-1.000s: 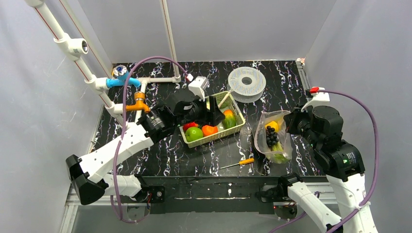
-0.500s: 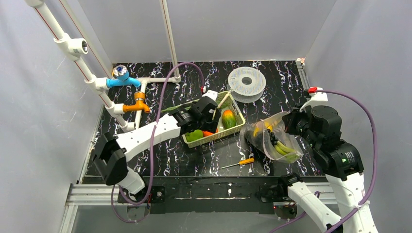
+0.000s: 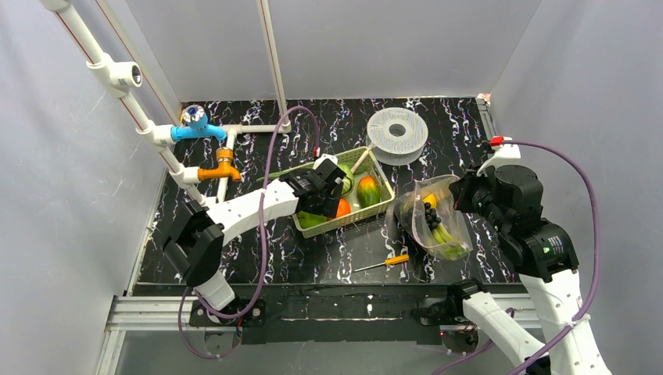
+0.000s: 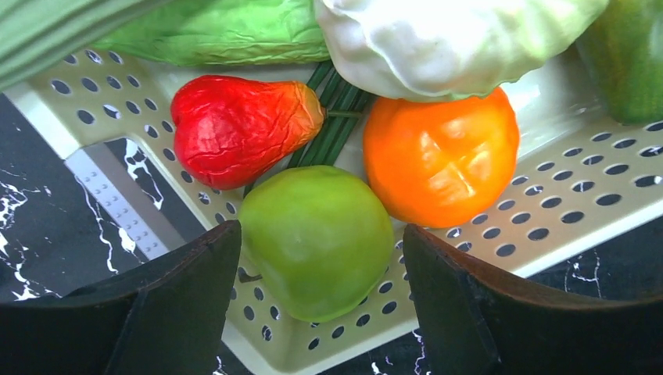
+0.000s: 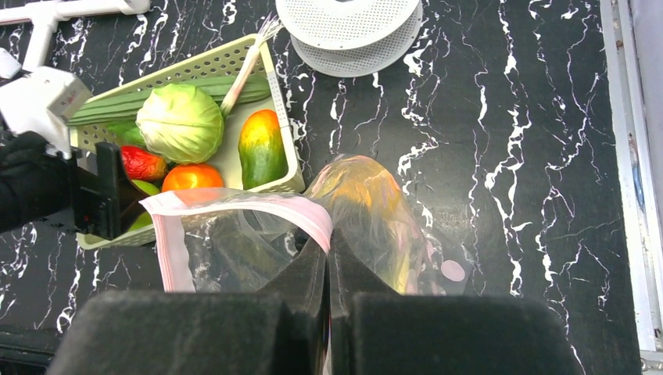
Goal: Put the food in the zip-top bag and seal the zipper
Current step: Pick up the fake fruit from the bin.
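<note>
The desk (image 3: 258,250) is black marble-patterned with white veins, and plain grey walls close it in on three sides.

My right fingers (image 5: 301,297) are pressed flat together on the clear, crinkly film of the zip-top bag (image 5: 375,199), pinching it just under the zipper (image 5: 258,205). That pink strip runs crosswise ahead of the fingertips and out to their left, then bends back toward the wrist at its left end. The bag's body bulges ahead and to the right of the fingers. From above I can make out a yellow piece, a dark bunch like grapes and something yellow-green inside it.

My left fingers (image 4: 184,301) stand wide open, one on each side of the green apple (image 4: 317,238). The apple is smooth and round and lies against the near perforated wall of the pale-green basket (image 4: 563,195). Beyond the fingertips lies a wrinkled red pepper (image 4: 238,129), its narrow end pointing toward the right-hand finger's side. Next to it is a glossy, creased orange fruit (image 4: 442,156). A pale, leafy cabbage (image 4: 446,39) sits further out.

The leek (image 5: 156,98) lies slantwise across the basket, under the cabbage. A green-and-orange mango-like fruit (image 5: 262,148) lies beside the cabbage. A grey round spool (image 5: 348,23) sits on the desk well ahead of the right fingers.
</note>
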Tool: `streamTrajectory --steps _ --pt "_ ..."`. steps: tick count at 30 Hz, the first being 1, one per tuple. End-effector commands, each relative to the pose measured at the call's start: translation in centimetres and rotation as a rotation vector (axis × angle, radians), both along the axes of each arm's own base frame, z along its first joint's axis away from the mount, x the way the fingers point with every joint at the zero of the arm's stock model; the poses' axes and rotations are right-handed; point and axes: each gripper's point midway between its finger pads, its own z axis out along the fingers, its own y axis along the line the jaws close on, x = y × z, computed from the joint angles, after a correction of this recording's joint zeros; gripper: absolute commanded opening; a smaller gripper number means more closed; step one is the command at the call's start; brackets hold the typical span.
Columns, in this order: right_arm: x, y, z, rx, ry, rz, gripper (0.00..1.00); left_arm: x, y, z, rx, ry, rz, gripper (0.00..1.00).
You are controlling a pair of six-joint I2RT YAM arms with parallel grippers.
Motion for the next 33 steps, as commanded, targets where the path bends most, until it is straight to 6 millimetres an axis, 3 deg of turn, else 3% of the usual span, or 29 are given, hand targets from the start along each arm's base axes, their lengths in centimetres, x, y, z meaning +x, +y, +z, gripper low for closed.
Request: streamTrajectory --steps 1,13,17,20,28,33 --pt "1.0 0.4 1.4 0.026 -0.066 0.003 0.01 -0.6 0.8 -1.3 0.041 0.033 0.036 0.75" --pt "1.0 0.5 1.3 0.029 -0.061 0.008 0.01 -1.7 1.3 -4.3 0.085 0.116 0.063 0.81" --pt "0.9 0.4 1.4 0.029 -0.063 0.003 0.01 -1.8 1.4 -4.2 0.101 0.121 0.047 0.75" --pt "0.9 0.4 1.4 0.029 -0.063 0.003 0.01 -1.5 1.4 -3.3 0.096 0.096 0.029 0.65" --pt "0.9 0.5 1.4 0.032 -0.060 0.006 0.01 -0.4 0.8 1.4 0.024 -0.008 -0.006 0.36" --pt "1.0 0.7 1.3 0.035 -0.060 0.011 0.01 0.0 0.6 4.2 -0.033 -0.073 -0.016 0.32"
